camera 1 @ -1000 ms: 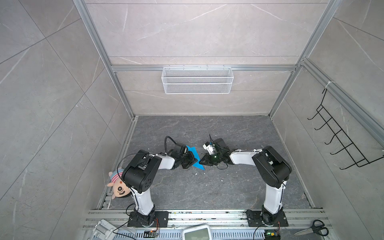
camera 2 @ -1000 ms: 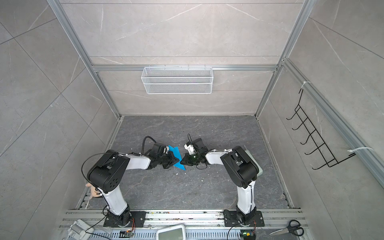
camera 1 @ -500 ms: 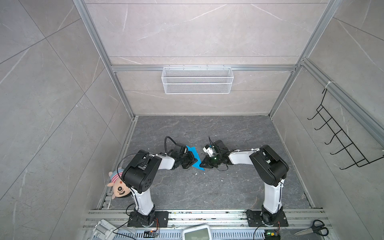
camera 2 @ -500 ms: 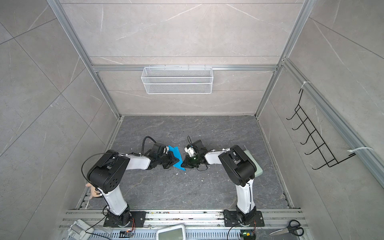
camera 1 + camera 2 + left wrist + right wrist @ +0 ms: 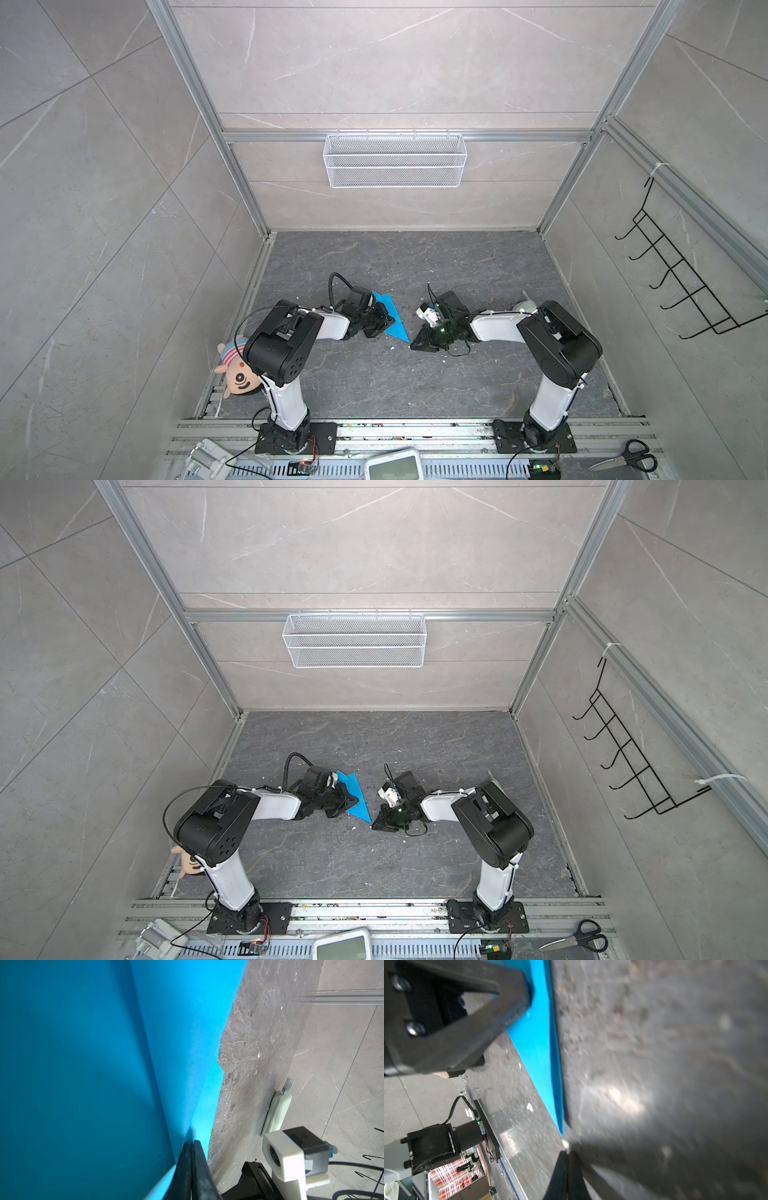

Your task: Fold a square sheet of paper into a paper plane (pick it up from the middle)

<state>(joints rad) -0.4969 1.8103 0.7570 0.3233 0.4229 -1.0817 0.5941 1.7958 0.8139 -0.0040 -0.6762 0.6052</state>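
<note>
The sky-blue sheet of paper [image 5: 390, 316] [image 5: 354, 794] lies on the dark floor between my two arms, folded into a long pointed dart shape whose sharp tip faces the front. My left gripper [image 5: 391, 323] [image 5: 356, 802] is shut, its tips resting on the paper's left part. In the left wrist view the closed fingertips [image 5: 192, 1144] touch the blue paper [image 5: 83, 1064] beside a crease. My right gripper [image 5: 412, 345] [image 5: 373, 827] is shut and low on the floor just past the paper's tip. In the right wrist view its gripper [image 5: 568, 1154] stops just short of the blue point [image 5: 538, 1047].
A plush doll [image 5: 236, 370] lies at the front left by the left arm's base. Scissors [image 5: 628, 457] sit at the front right. A white wire basket [image 5: 395, 160] hangs on the back wall and a black hook rack [image 5: 685, 286] on the right wall. A pale green pouch [image 5: 278, 1109] lies behind the right arm.
My right gripper has slid toward the front along the paper's right edge to its pointed tip, and its arm has drawn back a little. The left gripper has stayed put.
</note>
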